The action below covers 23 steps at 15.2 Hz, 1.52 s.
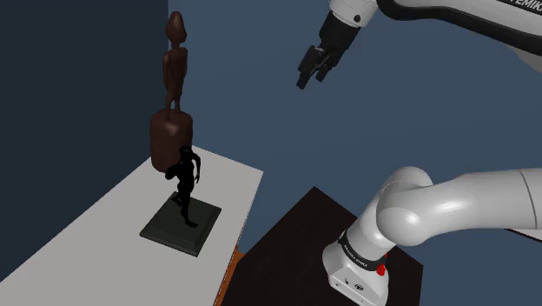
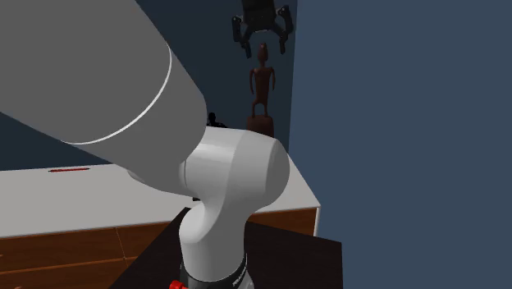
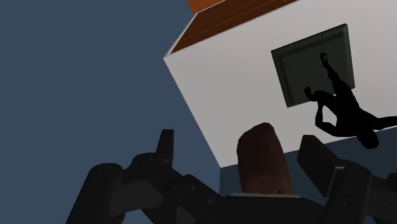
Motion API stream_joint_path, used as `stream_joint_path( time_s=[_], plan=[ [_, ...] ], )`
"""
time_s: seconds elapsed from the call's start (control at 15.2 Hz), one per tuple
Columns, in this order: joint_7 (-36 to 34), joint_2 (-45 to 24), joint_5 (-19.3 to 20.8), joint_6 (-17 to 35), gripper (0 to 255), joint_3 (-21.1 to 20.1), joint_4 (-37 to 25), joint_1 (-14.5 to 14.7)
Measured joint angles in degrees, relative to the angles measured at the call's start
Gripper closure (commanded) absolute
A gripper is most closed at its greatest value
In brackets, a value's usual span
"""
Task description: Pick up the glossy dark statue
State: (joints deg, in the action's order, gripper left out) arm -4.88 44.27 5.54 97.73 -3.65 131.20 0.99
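Observation:
A glossy black statue (image 1: pixel 185 176) of a striding figure stands on a dark square plinth (image 1: pixel 181 225) on the white cabinet top (image 1: pixel 95 235). Just behind it rises a tall brown figure statue (image 1: pixel 174 83) on a rounded brown base. My gripper (image 1: pixel 311 80) hangs open high in the air, off to the shoulder view's right of both statues, touching nothing. In the wrist view the brown statue's base shows between my fingers (image 3: pixel 164 151), far below them, and the black statue (image 3: pixel 343 111) lies beyond the right finger. In the second exterior view the gripper (image 2: pixel 264 45) hovers above the brown statue (image 2: pixel 262 82).
The white top's edge (image 1: pixel 247 196) drops to an orange-brown wooden front. My dark stand (image 1: pixel 295 252) sits beside it. Blue walls (image 1: pixel 434 113) close in behind and to the side. My own arm (image 2: pixel 123 74) covers much of the second exterior view.

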Motion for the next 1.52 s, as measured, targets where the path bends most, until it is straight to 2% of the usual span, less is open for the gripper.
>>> stream_joint_path(
  time_s=[0.4,0.86,1.52],
  plan=[
    [-5.0,-4.1,-3.3,3.8,0,-2.5,1.5,0.8],
    [-12.6,-13.2,-8.7,11.5,0,-6.5,2.2,2.1],
    [-23.5,-30.9,-14.2,21.6,0,-12.5,-3.8,4.1]
  ],
)
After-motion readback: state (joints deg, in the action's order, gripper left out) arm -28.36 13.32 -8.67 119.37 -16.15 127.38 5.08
